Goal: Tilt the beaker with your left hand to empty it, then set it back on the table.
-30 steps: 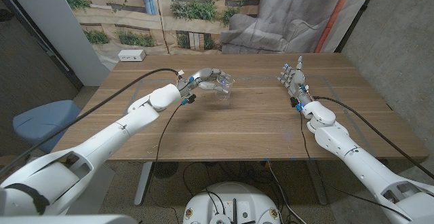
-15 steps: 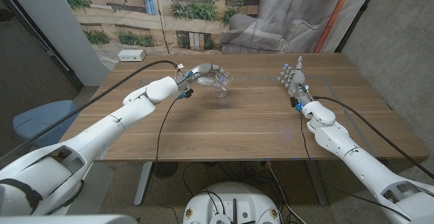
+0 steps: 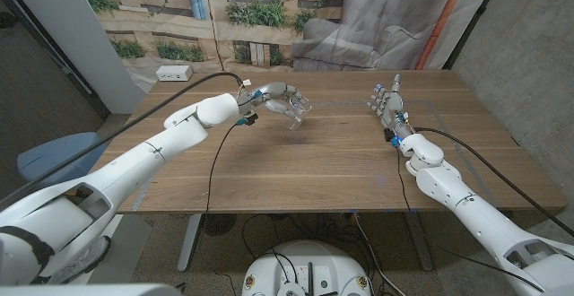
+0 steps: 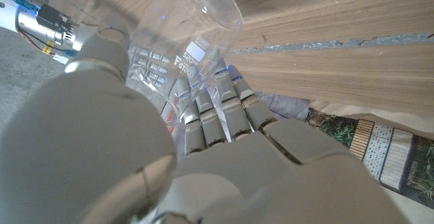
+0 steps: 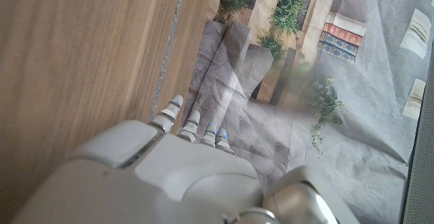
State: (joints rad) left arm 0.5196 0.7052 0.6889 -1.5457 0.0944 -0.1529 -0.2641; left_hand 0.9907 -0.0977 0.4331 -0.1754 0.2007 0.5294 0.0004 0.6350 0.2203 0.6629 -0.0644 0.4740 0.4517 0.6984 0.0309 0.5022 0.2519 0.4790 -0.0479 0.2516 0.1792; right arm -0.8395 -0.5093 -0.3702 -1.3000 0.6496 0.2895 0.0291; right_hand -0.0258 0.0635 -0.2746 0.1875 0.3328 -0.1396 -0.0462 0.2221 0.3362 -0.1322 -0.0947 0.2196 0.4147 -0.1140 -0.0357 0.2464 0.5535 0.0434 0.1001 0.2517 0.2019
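Observation:
A clear glass beaker (image 3: 297,109) hangs above the far middle of the wooden table (image 3: 332,166), tilted with its mouth turned up and to the right. My left hand (image 3: 273,99) grips it around the body. In the left wrist view the beaker (image 4: 193,37) lies across my fingers (image 4: 217,112), and nothing is visible inside it. My right hand (image 3: 387,100) stands upright over the right part of the table, fingers apart, holding nothing. Its fingertips (image 5: 193,123) point toward the backdrop.
A white power strip (image 3: 174,74) lies at the table's far left corner. A blue chair (image 3: 54,163) stands left of the table. A printed backdrop and grey drape hang behind the far edge.
My left hand has lifted the beaker a little and tipped it further over, mouth still upward. The right hand has stayed put.

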